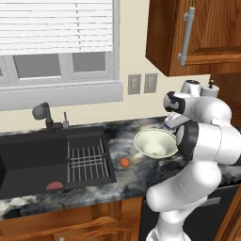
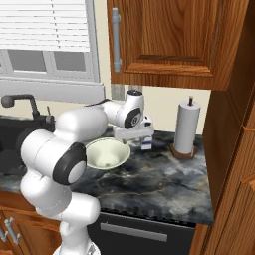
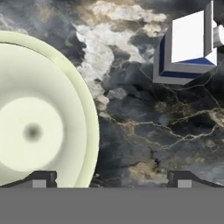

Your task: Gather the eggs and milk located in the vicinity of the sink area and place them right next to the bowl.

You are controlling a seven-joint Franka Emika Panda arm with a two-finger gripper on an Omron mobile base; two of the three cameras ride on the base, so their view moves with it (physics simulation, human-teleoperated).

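The pale greenish-white bowl (image 1: 155,143) (image 2: 105,153) (image 3: 39,113) sits on the dark marble counter right of the sink (image 1: 33,160). The milk (image 2: 146,143) (image 3: 188,48), a small white carton with a blue patch, stands upright on the counter just beyond the bowl's right side. An orange-brown egg (image 1: 124,162) lies on the counter between the sink rim and the bowl. My gripper (image 1: 170,123) (image 2: 134,138) (image 3: 111,179) hovers above the bowl's right rim, open, with nothing between its fingers and clear of the carton.
A wire rack (image 1: 87,162) lies in the sink's right half and a flat red piece (image 1: 54,185) rests on the basin floor. The dark faucet (image 1: 44,113) stands behind. A paper-towel roll (image 2: 186,127) stands at the counter's right, under wooden wall cabinets (image 2: 164,40).
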